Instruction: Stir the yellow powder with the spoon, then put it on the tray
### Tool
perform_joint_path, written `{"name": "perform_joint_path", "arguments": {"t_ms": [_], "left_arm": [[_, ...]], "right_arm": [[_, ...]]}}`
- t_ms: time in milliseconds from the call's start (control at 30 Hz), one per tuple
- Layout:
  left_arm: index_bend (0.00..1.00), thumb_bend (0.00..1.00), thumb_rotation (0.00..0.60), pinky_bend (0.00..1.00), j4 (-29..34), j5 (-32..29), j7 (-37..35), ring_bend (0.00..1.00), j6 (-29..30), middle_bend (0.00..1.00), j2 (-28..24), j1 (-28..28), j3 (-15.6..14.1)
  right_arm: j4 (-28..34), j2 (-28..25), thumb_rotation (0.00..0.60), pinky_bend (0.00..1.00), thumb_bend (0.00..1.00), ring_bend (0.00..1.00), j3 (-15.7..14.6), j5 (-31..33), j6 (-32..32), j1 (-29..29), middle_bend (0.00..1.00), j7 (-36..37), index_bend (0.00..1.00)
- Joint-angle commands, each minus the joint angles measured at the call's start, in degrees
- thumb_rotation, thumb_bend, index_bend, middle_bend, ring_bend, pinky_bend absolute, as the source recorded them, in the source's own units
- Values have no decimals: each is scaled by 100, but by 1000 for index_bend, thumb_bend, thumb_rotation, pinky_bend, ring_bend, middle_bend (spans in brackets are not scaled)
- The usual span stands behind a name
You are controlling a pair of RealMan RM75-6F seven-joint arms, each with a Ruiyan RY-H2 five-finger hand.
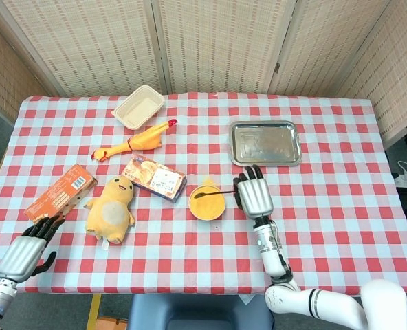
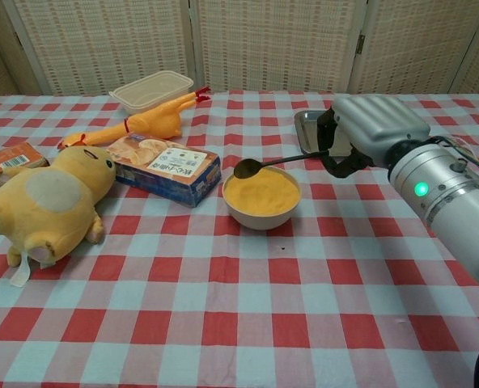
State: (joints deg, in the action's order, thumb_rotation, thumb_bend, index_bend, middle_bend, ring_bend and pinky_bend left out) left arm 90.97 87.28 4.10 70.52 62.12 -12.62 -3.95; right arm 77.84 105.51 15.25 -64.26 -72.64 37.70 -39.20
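Right hand (image 2: 361, 133) pinches spoon (image 2: 273, 165) by its handle end, keeping fingers off the powder; spoon head raised over bowl (image 2: 260, 212) rim, left of hand; tray (image 1: 265, 143) just beyond, likely next.

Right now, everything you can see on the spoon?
The spoon is dark, slim and looks metallic, with a small oval bowl and a long thin handle. The right hand holds it by the handle end. It lies roughly level, its bowl lifted clear above the far-left rim of the bowl of yellow powder, touching nothing else.
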Motion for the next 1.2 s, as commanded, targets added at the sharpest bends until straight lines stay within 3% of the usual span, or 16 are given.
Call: {"name": "perform_joint_path", "arguments": {"t_ms": [33, 433, 833, 1033, 1200], "left_arm": [[0, 493, 600, 197, 9, 0, 15, 0, -18, 0, 4, -6, -7], [0, 494, 600, 197, -13, -17, -49, 0, -54, 0, -10, -29, 4], [0, 493, 600, 197, 26, 13, 35, 0, -16, 0, 5, -4, -20], [0, 492, 600, 197, 28, 47, 22, 0, 23, 0, 2, 7, -27], [0, 492, 600, 197, 17, 38, -14, 0, 21, 0, -4, 6, -21]], "right_arm": [[37, -69, 600, 155, 563, 168, 4, -9, -15, -22, 431, -18, 1000], [-432, 202, 600, 155, 560, 168, 23, 269, 331, 131, 431, -82, 1000], [375, -201, 600, 155, 559, 168, -263, 234, 383, -61, 431, -117, 1000], [353, -186, 600, 155, 558, 168, -203, 58, 132, -85, 431, -40, 1000], [-87, 79, 600, 156, 554, 185, -315, -660, -415, -151, 434, 448, 1000]]}}
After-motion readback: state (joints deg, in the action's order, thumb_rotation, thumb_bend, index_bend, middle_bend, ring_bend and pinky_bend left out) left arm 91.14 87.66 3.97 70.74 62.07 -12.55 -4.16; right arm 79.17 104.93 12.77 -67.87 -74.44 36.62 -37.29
